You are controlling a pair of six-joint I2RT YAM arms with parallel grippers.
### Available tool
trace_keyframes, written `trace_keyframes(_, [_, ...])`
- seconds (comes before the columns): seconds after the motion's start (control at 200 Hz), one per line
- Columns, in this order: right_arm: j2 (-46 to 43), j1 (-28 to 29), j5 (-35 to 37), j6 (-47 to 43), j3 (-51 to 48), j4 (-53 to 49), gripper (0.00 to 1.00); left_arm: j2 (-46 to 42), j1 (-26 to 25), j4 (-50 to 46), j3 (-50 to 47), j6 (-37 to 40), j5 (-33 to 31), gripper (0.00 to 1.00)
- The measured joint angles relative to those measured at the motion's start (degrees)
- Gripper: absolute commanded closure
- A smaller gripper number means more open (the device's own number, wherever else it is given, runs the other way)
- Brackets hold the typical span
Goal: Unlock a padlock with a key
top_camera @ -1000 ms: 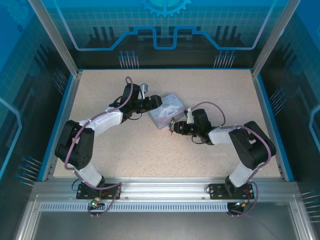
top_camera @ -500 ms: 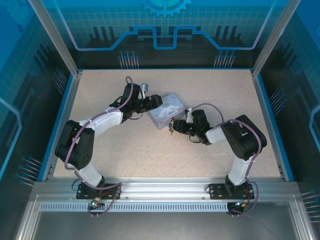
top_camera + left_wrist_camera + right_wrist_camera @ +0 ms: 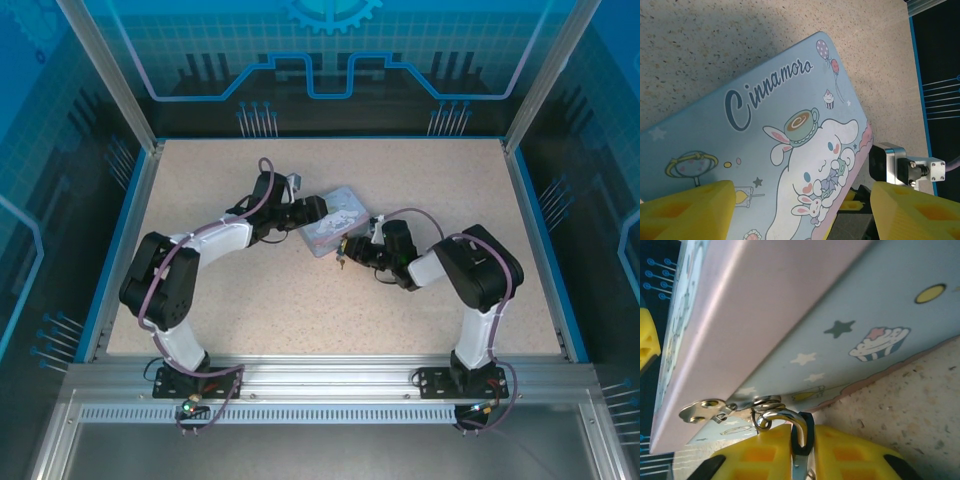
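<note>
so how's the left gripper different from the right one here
The left gripper has its jaws spread wide, facing the tin box lid; the right gripper has its jaws nearly together on the padlock, whose shackle pokes out between them. The left gripper is at the box's printed top, the right gripper low beside its hasp. Both have yellow jaws and are at the same box.

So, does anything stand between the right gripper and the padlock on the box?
Nothing visible does. The right gripper has its jaws around the padlock, whose shackle hangs from the hasp on the side of the box. The lock's body is hidden between the jaws.
</note>
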Motion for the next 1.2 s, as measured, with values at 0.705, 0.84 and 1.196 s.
trace_keyframes(0.705, [-0.48,-0.33,4.35,11.13,-4.31,7.48,1.00,0.33,-0.17,-0.09,-0.07,-0.17,-1.05,0.27])
trace_keyframes(0.84, [-2.10,-0.85,6.71,13.25,-5.18,6.93,1.00,0.37,-0.31,0.33,-0.52,-0.17,-1.03,0.27])
trace_keyframes(1.196, [-4.24,-3.78,8.00,13.86,-5.25,4.24,1.00,0.37,-0.81,1.18,-1.16,-0.15,-1.01,0.27])
